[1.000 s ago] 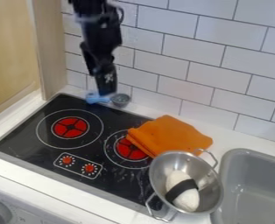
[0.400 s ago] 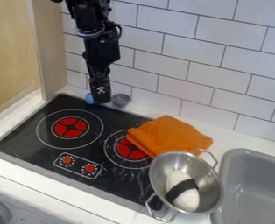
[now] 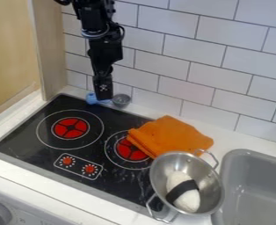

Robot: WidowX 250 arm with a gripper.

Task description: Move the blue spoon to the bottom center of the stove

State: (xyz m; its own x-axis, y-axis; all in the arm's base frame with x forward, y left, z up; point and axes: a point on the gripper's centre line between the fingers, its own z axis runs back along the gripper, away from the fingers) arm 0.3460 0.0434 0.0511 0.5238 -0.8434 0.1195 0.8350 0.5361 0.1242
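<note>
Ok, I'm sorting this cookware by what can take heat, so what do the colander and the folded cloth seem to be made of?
The colander looks like stainless steel, smooth and fairly shiny: its wall is silvery with soft highlights, and its handles look like bent wire. The orange cloth seems to be a matte woven fabric, perhaps cotton or microfiber, judging by its soft folds and lack of shine.

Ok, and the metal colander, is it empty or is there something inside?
Not empty: the colander holds a white object with a black band, seen through its open top.
</note>
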